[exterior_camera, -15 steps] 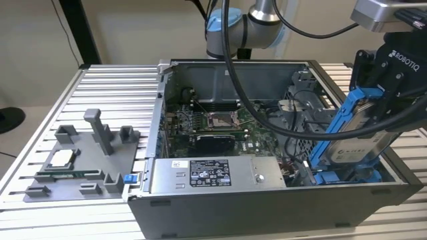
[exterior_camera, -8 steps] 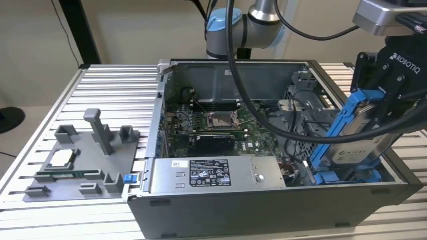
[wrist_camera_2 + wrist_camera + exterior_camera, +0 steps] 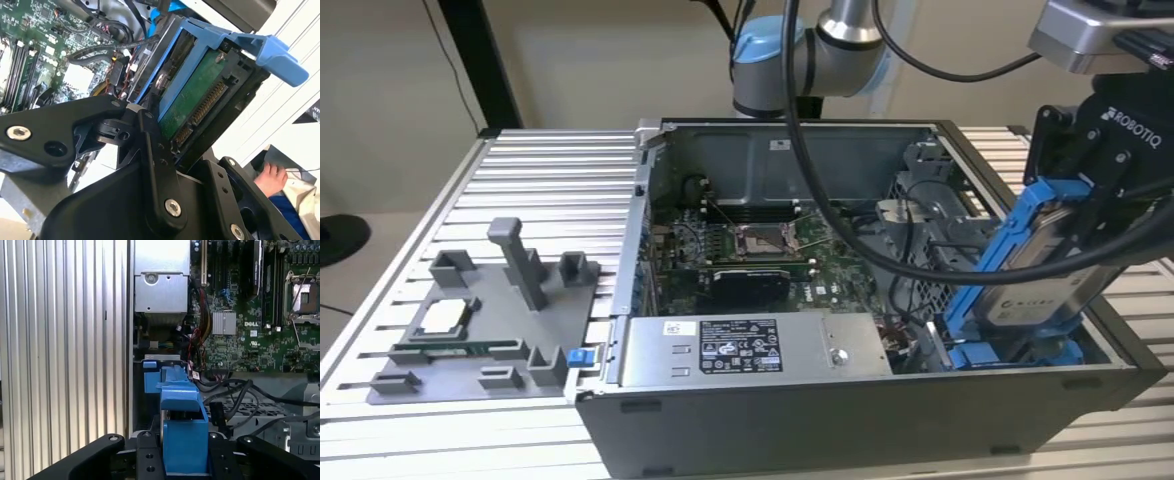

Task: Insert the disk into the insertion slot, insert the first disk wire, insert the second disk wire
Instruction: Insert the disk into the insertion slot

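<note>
In the exterior view, the gripper stands at the exterior view's right, above the open computer case. It is closed on the upper end of the disk. The disk is a silver-grey drive with a pale label, clipped in a bright blue frame. It hangs steeply tilted, its lower end down among the blue parts of the insertion slot at the case's lower right. How deep it sits I cannot tell. The first step, seating the disk, looks to be the one in hand. No disk wire appears plugged into it. To go home, I judge, the blue frame must line up squarely with the bay's rails and clear the black cables near it.

In the second wrist view, the disk shows its green circuit-board underside and a row of connector pins. The blue frame wraps its edges. The gripper clamps it from both sides.

In the first wrist view, the disk is seen edge-on as a blue block. It is held between the closed fingers of the gripper and aimed toward the insertion slot beside the motherboard.
</note>
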Controlling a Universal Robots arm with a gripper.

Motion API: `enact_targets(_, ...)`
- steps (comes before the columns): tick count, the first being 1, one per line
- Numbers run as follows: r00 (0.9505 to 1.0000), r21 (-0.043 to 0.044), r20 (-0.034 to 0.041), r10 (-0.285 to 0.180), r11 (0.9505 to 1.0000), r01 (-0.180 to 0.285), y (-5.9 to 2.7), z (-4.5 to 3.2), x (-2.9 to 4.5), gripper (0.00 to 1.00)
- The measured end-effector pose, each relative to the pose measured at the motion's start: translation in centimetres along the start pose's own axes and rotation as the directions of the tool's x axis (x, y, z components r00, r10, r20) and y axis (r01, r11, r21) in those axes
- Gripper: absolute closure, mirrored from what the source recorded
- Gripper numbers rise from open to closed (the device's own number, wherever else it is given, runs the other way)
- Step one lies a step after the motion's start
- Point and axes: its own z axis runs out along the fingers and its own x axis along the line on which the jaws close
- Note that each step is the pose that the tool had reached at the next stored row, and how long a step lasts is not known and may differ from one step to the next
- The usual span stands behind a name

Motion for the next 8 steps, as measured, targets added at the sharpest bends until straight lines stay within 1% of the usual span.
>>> enact_targets(2,1.0000,0.0000,0.0000,0.000,1.0000,0.000,0.07,0.05,-0.13,1.00)
enact_targets(7,1.0000,0.0000,-0.0011,0.001,1.0000,-0.001,0.08,0.42,-0.75,1.00)
enact_targets(8,1.0000,-0.0001,-0.0010,0.001,1.0000,-0.001,0.09,0.49,-0.76,1.00)
